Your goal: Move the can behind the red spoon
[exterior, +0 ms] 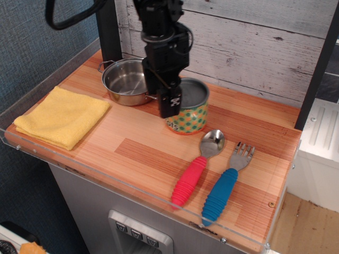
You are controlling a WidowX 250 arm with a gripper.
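The can [192,111], a short tin with a grey lid and a yellow-orange label with green dots, sits upright on the wooden table, just behind and left of the red spoon's bowl. My gripper [177,98] is open against the can's left side; one black finger [170,102] hangs down its near side, the other is hidden. The red spoon [197,168] lies in front of the can, its shiny bowl toward the back and its ribbed red handle toward the front edge.
A steel pot [127,82] with two handles stands left of the can. A folded yellow cloth [62,116] lies at the far left. A blue-handled fork [225,185] lies right of the spoon. A plank wall [254,47] backs the table.
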